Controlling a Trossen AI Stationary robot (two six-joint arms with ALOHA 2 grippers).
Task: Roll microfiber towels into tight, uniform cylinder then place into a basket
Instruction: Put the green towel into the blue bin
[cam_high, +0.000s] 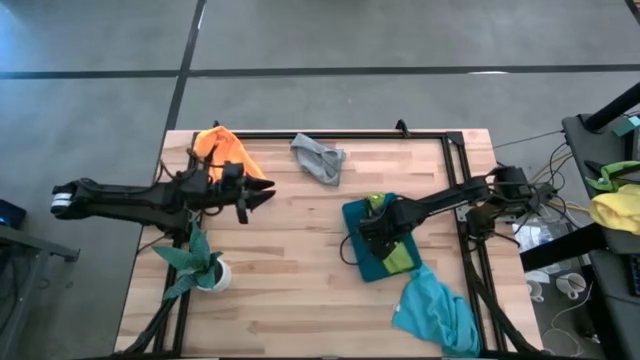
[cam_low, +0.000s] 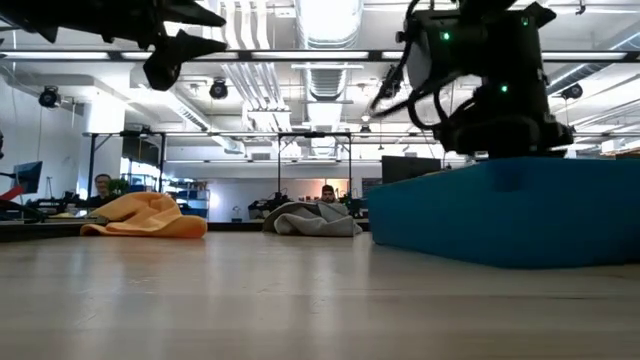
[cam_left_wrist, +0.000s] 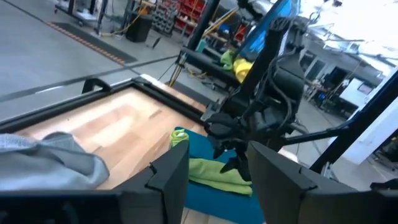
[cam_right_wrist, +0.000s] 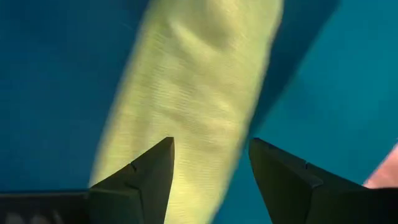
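We see the right gripper (cam_high: 376, 232) poised over the shallow rectangular teal-blue plastic basket (cam_high: 358, 215), its two dark wedge-shaped fingers (cam_right_wrist: 140, 180) parted with a clear gap between them and nothing held. Beneath them we find the lime green microfiber towel (cam_right_wrist: 193, 99), rolled into a long soft cylinder with a fine woven nap, lying on the smooth blue floor of the basket.

Across the pale planked wooden table (cam_high: 290, 260), the left gripper (cam_high: 262, 192) hangs in the air, its pointed fingers (cam_left_wrist: 171, 177) apart and empty. Close behind it we spot the orange microfiber towel (cam_high: 222, 148), a rumpled mound at the far left corner. The grey microfiber towel (cam_high: 320, 158) sits crumpled near the far edge, loosely folded on itself. The turquoise microfiber towel (cam_high: 440, 312) spreads in soft folds at the near right, just beside the basket's corner.

A leafy dark green plant in a white pot (cam_high: 205, 265) stands beneath the left arm.
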